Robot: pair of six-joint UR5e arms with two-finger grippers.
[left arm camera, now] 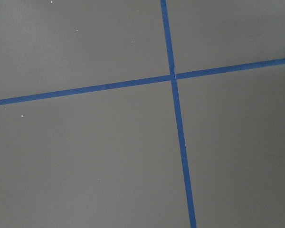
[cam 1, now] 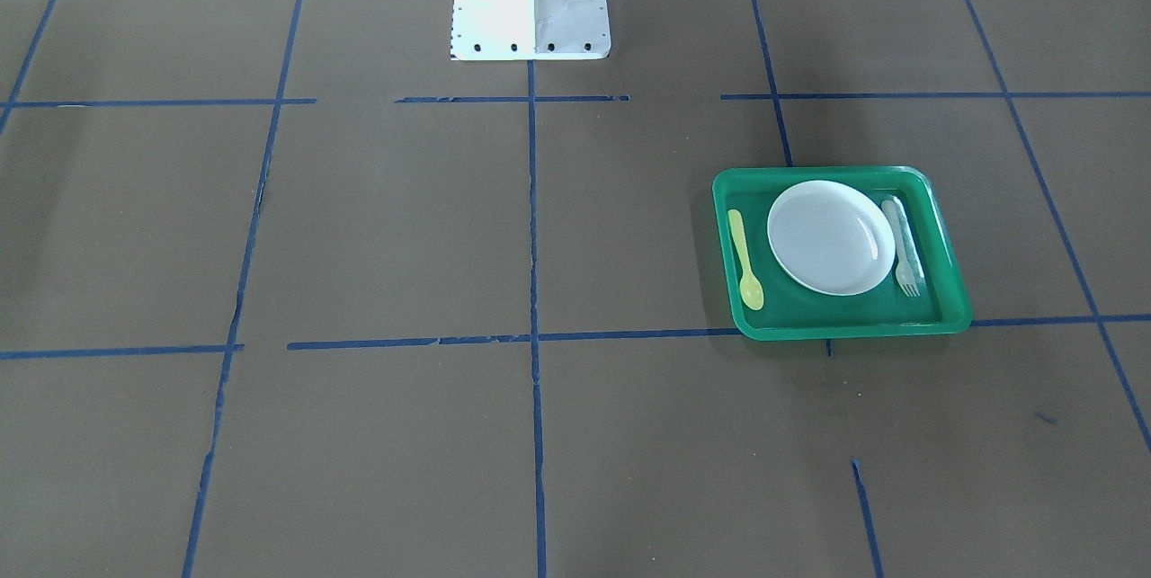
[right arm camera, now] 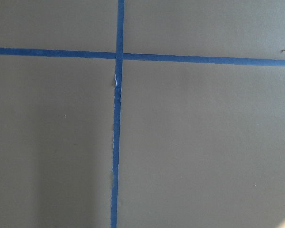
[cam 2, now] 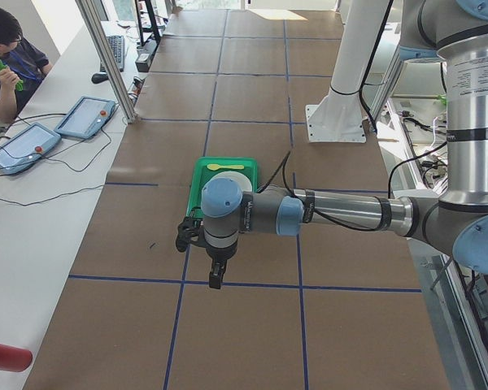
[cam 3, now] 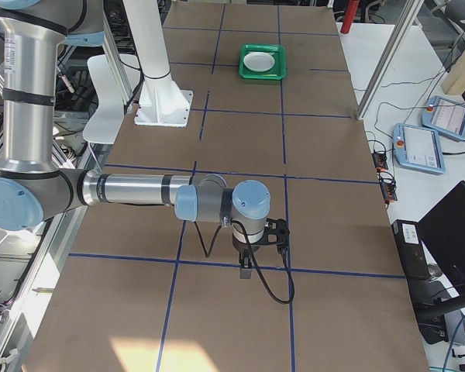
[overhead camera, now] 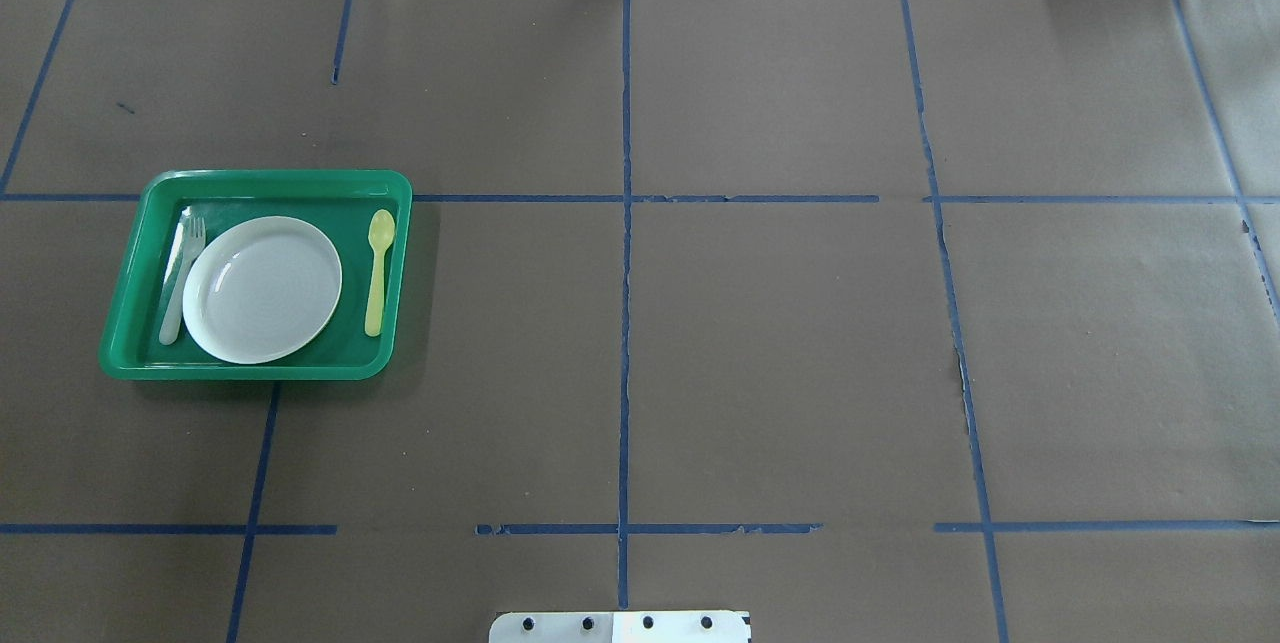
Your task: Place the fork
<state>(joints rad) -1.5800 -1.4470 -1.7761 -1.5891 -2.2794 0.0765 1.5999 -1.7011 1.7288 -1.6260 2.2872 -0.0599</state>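
One fork [overhead camera: 182,278] is lying flat in the green tray [overhead camera: 255,371], just beside the plate [overhead camera: 262,289] on its left, tines pointing far. It is reading as a finished place setting, so the task is probably done. The spoon [overhead camera: 378,271] is lying on the plate's right, mirroring the fork. The tray is sitting on the table's [overhead camera: 780,343] left half. Left gripper [cam 2: 216,275] and right gripper [cam 3: 246,267] are hanging over bare table, likely parked. Both are showing in side views only, so I cannot tell the jaws' state.

In the left-end view a wrist [cam 2: 222,205] hides the tray's [cam 2: 228,165] 6 o'clock half and the fork [overhead camera: 182,279]; left hand [cam 2: 216,277], right hand [cam 3: 247,269]: spread unreadable.
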